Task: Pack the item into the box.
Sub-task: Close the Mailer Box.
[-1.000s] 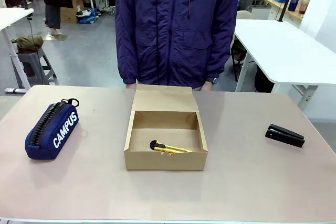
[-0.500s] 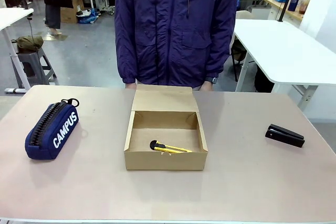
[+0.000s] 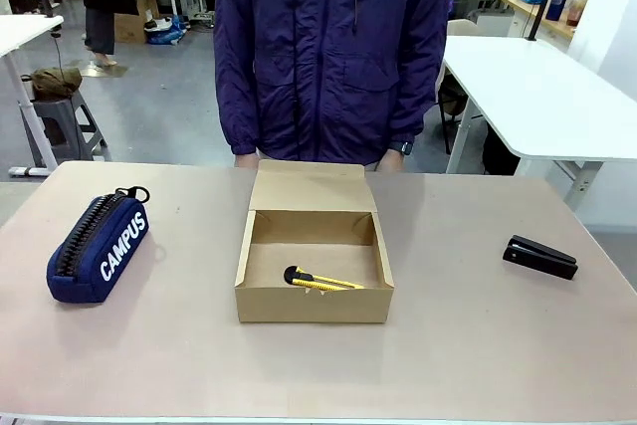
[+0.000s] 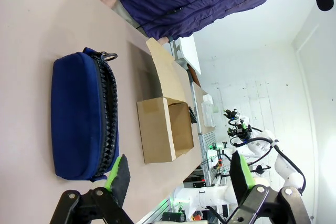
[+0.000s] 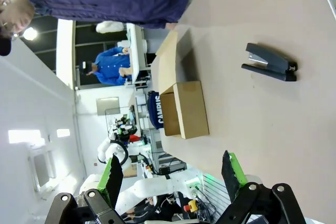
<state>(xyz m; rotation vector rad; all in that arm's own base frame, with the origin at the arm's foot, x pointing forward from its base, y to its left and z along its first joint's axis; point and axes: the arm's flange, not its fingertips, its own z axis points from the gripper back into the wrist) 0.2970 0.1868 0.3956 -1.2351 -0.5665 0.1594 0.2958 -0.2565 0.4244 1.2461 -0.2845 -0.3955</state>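
Note:
The yellow utility knife [image 3: 320, 281] with its black end lies flat inside the brown cardboard box [image 3: 314, 298], near the front wall. The box stands at the table's middle with its flap lid [image 3: 311, 187] tilted up toward the person. My left gripper [image 4: 178, 173] is open, well back from the box [image 4: 164, 129], with nothing between its fingers. My right gripper [image 5: 172, 172] is open too, far from the box [image 5: 188, 109] and holding nothing.
A navy "CAMPUS" pencil case [image 3: 100, 247] lies at the table's left, also close in front of my left gripper [image 4: 84, 124]. A black stapler [image 3: 538, 257] sits at the right. A person in a dark blue jacket [image 3: 333, 52] stands at the far edge behind the box.
The person has shifted slightly at the far edge. The knife, the box and both grippers have not moved.

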